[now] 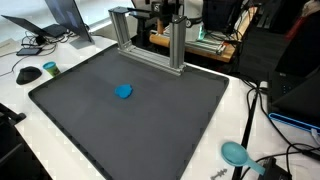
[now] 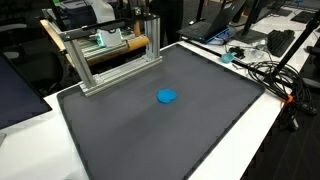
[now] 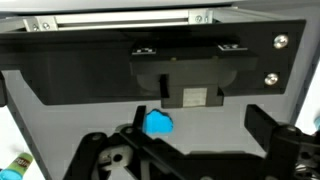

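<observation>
A small bright blue lump (image 3: 158, 123) lies on the flat surface just inside the left finger (image 3: 139, 113) of my gripper (image 3: 200, 125). The jaws stand wide apart, the right finger (image 3: 268, 128) far off to the side, and nothing is held between them. In both exterior views the same blue lump (image 1: 124, 91) (image 2: 167, 97) rests alone near the middle of a large dark mat (image 1: 170, 120) (image 2: 200, 130). I cannot make out the gripper in the exterior views.
An aluminium frame (image 1: 150, 35) (image 2: 110, 55) stands along the mat's far edge. A teal round thing (image 1: 235, 152) and cables (image 2: 270, 70) lie on the white table beside the mat. A mouse (image 1: 28, 73) and a laptop (image 1: 60, 15) sit at another corner.
</observation>
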Controlling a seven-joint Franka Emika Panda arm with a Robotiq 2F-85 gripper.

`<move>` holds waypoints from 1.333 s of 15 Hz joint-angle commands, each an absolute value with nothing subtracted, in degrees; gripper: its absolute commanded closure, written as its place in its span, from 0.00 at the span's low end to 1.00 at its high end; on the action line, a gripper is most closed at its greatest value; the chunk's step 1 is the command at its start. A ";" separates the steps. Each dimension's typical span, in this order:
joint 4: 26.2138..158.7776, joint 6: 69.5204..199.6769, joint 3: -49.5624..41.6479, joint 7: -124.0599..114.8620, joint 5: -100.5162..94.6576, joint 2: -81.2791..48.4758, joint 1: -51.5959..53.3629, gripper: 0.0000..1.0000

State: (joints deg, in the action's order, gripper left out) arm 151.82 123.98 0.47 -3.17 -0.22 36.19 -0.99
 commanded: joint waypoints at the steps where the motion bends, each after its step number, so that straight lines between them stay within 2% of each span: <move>1: 151.38 128.34 1.40 -4.73 -2.02 37.13 -2.37 0.00; 6: 144.43 134.55 0.77 -3.77 -2.05 28.69 -2.31 0.00; 9: 137.84 133.90 0.15 -3.74 -1.31 21.34 -2.23 0.00; 13: 127.99 130.69 -0.73 -2.85 0.13 10.71 -1.73 0.00; 20: 110.05 117.14 -0.59 -0.06 2.35 -4.17 -1.33 0.00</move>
State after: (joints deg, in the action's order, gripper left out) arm 118.78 123.71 -0.29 -1.92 0.65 2.04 -1.68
